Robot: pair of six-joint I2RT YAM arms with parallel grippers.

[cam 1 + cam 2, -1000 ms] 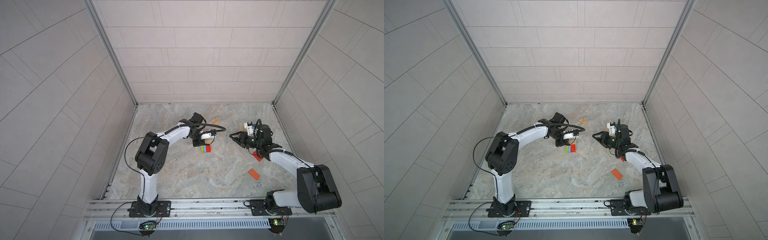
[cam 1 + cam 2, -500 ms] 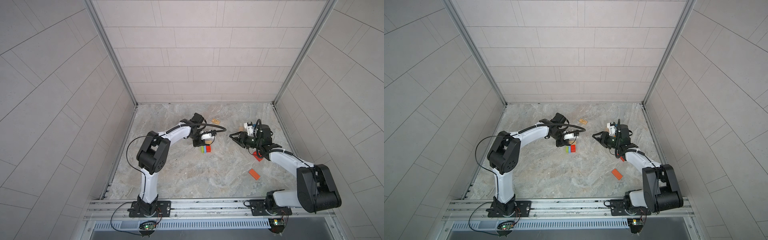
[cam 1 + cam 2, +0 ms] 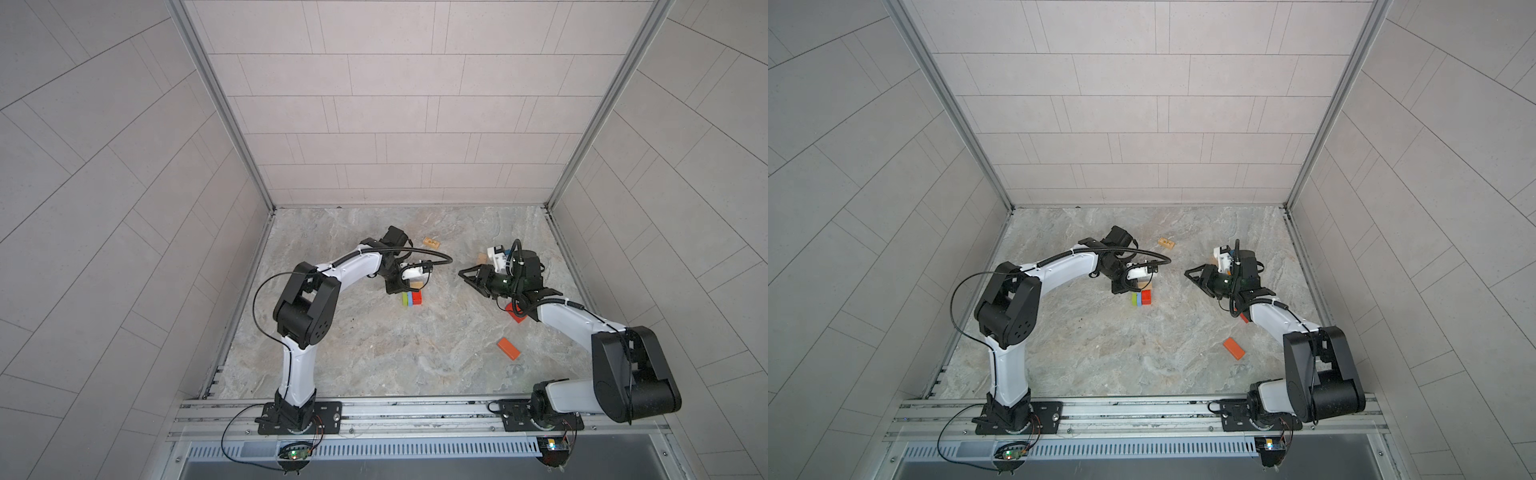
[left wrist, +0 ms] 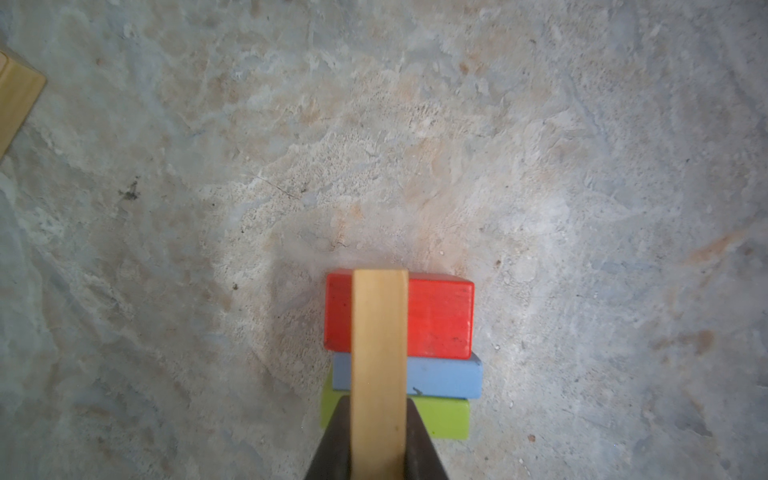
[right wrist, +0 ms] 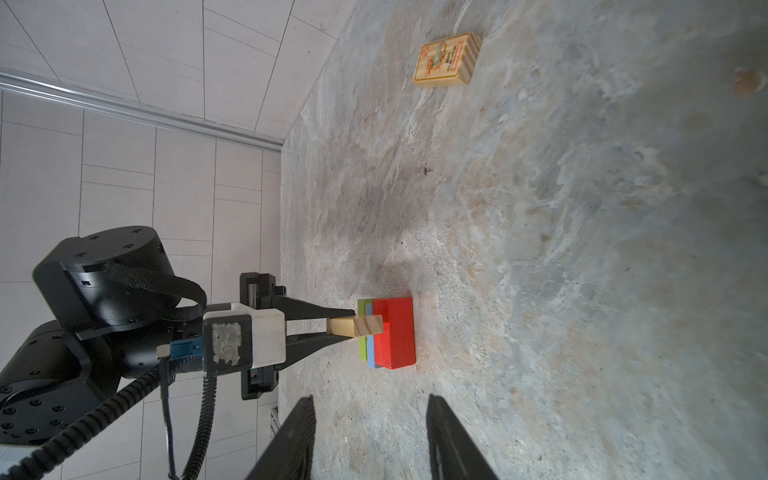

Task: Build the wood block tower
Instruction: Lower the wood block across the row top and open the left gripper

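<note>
Three wood blocks, lime green [image 4: 446, 417], light blue [image 4: 444, 376] and red [image 4: 440, 316], lie side by side on the floor as the tower's lowest layer [image 3: 411, 298] [image 3: 1142, 298]. My left gripper [image 4: 378, 415] [image 3: 409, 284] is shut on a plain tan plank [image 4: 379, 353] [image 5: 357, 325], held on edge crosswise just over that row; whether it touches I cannot tell. My right gripper [image 5: 370, 399] [image 3: 467, 276] [image 3: 1194, 276] stands open and empty to the right of the row, pointing at it.
A tan block with a printed face [image 3: 431, 241] [image 5: 448, 60] lies behind the row. Another tan block [image 3: 482, 258] sits behind the right wrist. A red block [image 3: 515, 313] lies partly under the right arm, an orange one [image 3: 508, 348] [image 3: 1233, 348] nearer the front.
The left arm's elbow has shifted very slightly. Both grippers and all blocks stay where they were.
</note>
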